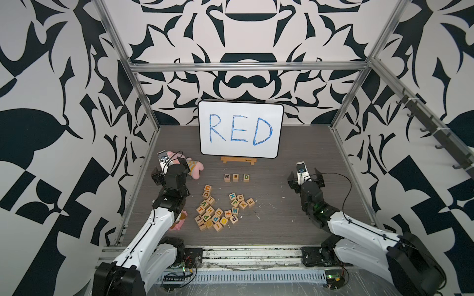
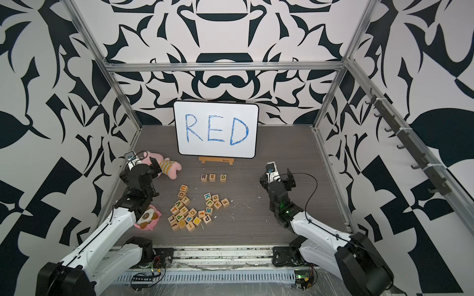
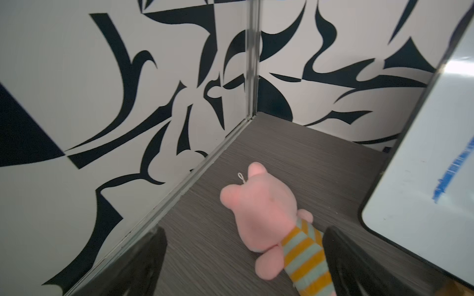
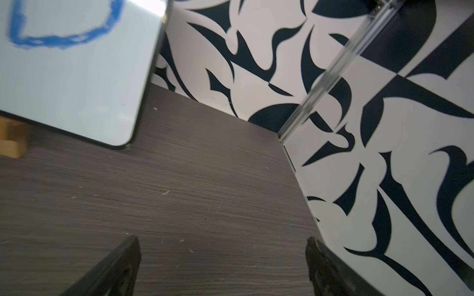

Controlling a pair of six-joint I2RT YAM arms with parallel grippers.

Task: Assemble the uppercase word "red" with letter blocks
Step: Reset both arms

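So, left gripper [image 1: 169,169]: jaws spread wide and holding nothing. It sits at the far left of the table [image 1: 282,217], aimed at the far-left corner, with the forearm coming up from the near edge and the wrist bent.
Pink plush toy [image 1: 195,166]: lies just under and beside that gripper. In the left wrist view it shows between the open fingers, but they are not closed on it.
Letter blocks [image 1: 209,210]: a loose heap at near centre in two clusters, well apart from both grippers.
Word "red" [image 1: 236,177]: three cubes reading R, E, D on the table, far of the heap and near of the whiteboard [image 1: 241,128]. The gap from E to D looks a shade wider than the one from R to E.
Long axis: the row runs left to right, parallel to the whiteboard.
Bearing: the row lies to the right of the left gripper and to the left of the right one, about level with both. Neither is clearly nearer.
Right gripper [image 1: 305,178]: jaws wide and empty, over bare table at the right, pointing to the far-right corner.
Judgement: the word looks finished. If D needs a small nudge leftward, the right arm is on the handier side.
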